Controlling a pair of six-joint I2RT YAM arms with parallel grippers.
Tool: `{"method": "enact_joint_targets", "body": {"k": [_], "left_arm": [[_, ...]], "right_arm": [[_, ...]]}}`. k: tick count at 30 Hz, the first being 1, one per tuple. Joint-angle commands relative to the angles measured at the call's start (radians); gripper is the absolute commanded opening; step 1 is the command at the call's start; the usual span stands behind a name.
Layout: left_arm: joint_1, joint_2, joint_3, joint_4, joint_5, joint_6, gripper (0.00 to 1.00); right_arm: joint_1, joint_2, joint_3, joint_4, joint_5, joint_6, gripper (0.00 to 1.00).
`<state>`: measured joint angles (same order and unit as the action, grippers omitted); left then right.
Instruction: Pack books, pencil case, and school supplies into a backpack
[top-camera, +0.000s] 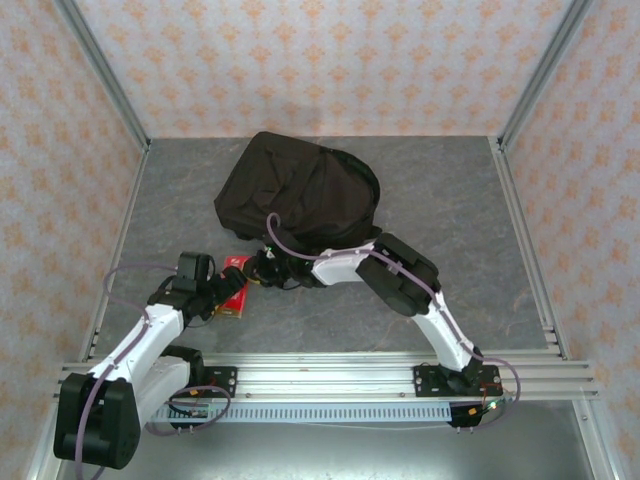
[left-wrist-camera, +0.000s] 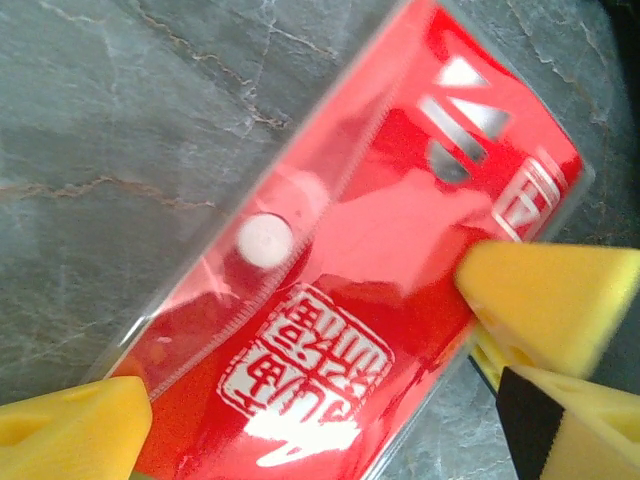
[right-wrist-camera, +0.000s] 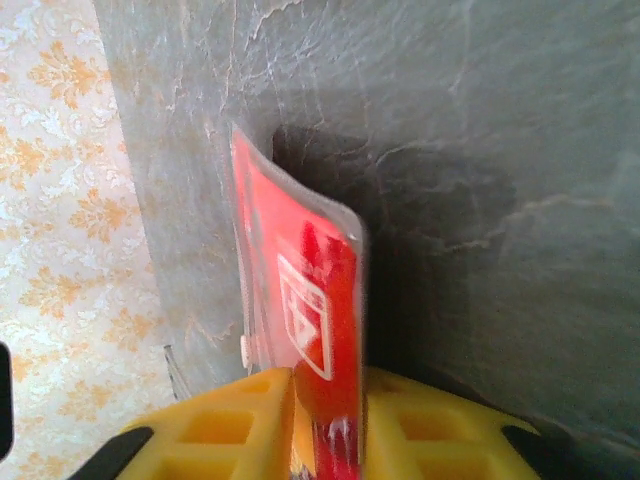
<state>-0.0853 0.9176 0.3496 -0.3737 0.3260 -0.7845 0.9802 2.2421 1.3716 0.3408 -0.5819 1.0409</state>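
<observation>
The black backpack (top-camera: 300, 190) lies at the middle back of the table. Just in front of it is the red packet (top-camera: 236, 264), a glossy red card in a clear sleeve (left-wrist-camera: 380, 200). My right gripper (top-camera: 258, 270) is shut on one end of it, and the packet (right-wrist-camera: 310, 290) stands edge-on between the yellow fingers (right-wrist-camera: 230, 420). My left gripper (left-wrist-camera: 305, 340) is open, its fingers spread to either side of the packet's width; my right gripper's fingertip overlaps the packet's edge. The books and the other school supplies are out of view.
Grey marbled tabletop (top-camera: 450, 200) lies on all sides of the backpack. Patterned walls with metal posts (top-camera: 105, 75) close in the left, back and right. An aluminium rail (top-camera: 330, 375) carrying the arm bases runs along the near edge.
</observation>
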Motion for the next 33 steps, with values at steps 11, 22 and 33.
{"method": "enact_joint_targets", "body": {"k": [11, 22, 33], "left_arm": [[-0.01, -0.052, 0.0, -0.05, 0.113, 0.003, 0.96], [-0.156, -0.291, 0.191, -0.239, 0.056, 0.062, 0.96], [-0.321, 0.01, 0.689, -0.367, -0.127, 0.294, 0.92]], "right_arm": [[0.041, -0.134, -0.054, -0.094, 0.114, -0.117, 0.0], [0.044, -0.463, -0.155, -0.421, 0.313, -0.353, 0.0], [-0.078, -1.013, -0.319, -0.74, 0.752, -0.436, 0.0]]}}
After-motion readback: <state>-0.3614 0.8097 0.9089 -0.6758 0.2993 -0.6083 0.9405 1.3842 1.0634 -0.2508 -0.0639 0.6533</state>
